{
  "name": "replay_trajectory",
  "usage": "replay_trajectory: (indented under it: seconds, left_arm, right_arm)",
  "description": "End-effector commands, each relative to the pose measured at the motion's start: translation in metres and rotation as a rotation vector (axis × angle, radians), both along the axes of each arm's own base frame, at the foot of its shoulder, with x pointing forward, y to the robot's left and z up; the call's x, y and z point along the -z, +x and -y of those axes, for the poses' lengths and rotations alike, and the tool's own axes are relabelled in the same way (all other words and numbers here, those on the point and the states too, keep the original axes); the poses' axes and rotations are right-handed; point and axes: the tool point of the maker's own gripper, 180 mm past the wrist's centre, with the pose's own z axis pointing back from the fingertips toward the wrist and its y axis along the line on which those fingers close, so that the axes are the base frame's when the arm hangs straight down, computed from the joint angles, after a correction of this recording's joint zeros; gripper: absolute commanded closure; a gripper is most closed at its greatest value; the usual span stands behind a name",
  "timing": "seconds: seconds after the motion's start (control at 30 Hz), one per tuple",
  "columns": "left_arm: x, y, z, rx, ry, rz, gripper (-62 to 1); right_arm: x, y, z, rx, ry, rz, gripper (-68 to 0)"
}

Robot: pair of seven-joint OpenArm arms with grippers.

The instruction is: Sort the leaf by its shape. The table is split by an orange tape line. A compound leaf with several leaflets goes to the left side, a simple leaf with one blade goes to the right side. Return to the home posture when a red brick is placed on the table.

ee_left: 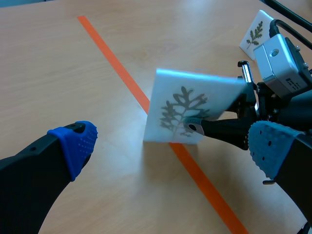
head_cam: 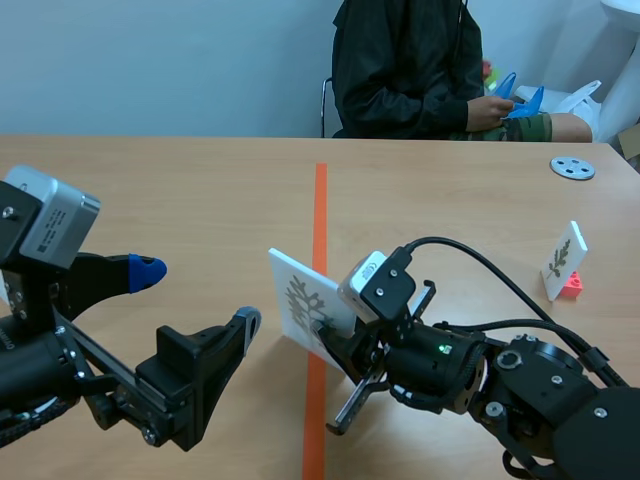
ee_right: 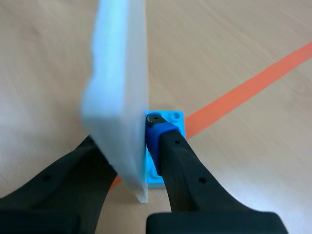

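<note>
Nothing really readable here tbh: no words, brand names or numbers I can make out. The grey camera box (head_cam: 50, 215) over on the left side has a small label, but the print is way too tiny to read. The only printed marks are leaf pictures: a grey branching leaf on the white card (ee_left: 190, 105), and a smaller dark one on the second card (head_cam: 563, 260) standing further off on the table (head_cam: 200, 190).

Light wooden bench (head_cam: 190, 190), divided from near edge to far edge by an orange tape line (head_cam: 320, 215). On the right half, well apart from the line: a white card (head_cam: 562, 258) printed with a leaf, upright on a pink-red base (head_cam: 573, 287); farther back, a flat grey disc (head_cam: 572, 167) with holes.
</note>
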Motion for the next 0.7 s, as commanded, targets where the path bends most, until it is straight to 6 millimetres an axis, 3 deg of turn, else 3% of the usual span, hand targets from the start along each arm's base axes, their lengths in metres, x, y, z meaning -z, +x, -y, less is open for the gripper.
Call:
replay_trajectory:
  seconds: [0.0,0.2,0.37,0.53,0.67]
  left_arm:
    - [-0.007,0.003,0.0,-0.006,-0.018,0.019,-62.3]
    - [-0.007,0.003,0.0,-0.006,-0.018,0.019,-62.3]
    - [-0.007,0.003,0.0,-0.006,-0.018,0.019,-62.3]
    - [-0.007,0.003,0.0,-0.006,-0.018,0.02,-62.3]
    - [-0.007,0.003,0.0,-0.006,-0.018,0.02,-62.3]
  right_arm:
    - [-0.015,0.008,-0.002,0.001,0.034,0.041,-1.3]
    - [-0.029,0.014,0.0,0.013,0.065,0.082,-1.3]
    - [-0.053,0.026,0.014,0.054,0.097,0.134,-1.3]
    - [-0.079,0.031,0.044,0.123,0.142,0.169,-1.3]
    - [-0.094,0.033,0.079,0.228,0.175,0.178,-1.3]
